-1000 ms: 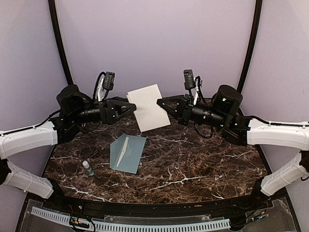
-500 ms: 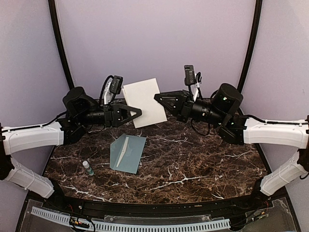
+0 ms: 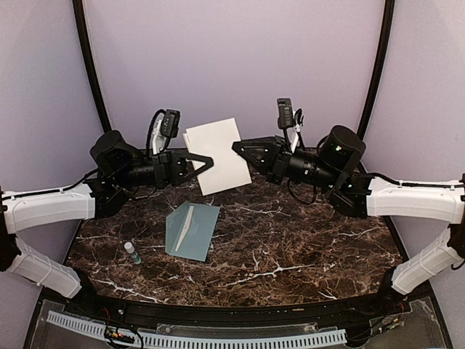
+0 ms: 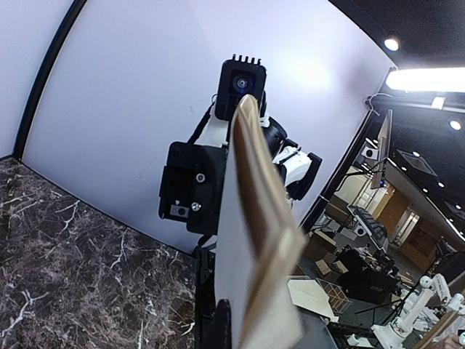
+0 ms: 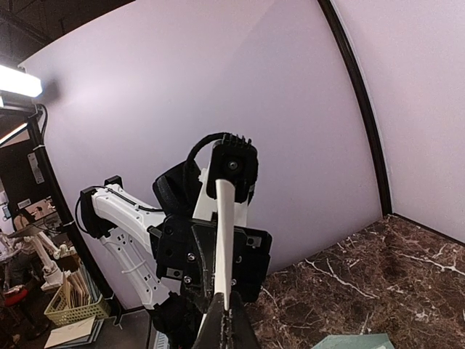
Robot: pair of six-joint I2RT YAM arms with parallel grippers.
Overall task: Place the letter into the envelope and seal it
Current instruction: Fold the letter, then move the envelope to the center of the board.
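Pinching letter [image 3: 221, 166] aloft, left hand [image 3: 209, 161] faces right hand [image 3: 236, 147].

Cream letter [image 3: 216, 154] upright in air; teal envelope [image 3: 192, 230] flat below, flap possibly open.

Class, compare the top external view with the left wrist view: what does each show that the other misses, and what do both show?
Only the top view: the envelope flat on the table, a small bottle near it, and the white side of the letter. Only the left wrist: the letter nearly edge-on, bowed, its tan side, and a cluttered room beyond. Both: the letter in the air over the table, and the right gripper holding it.
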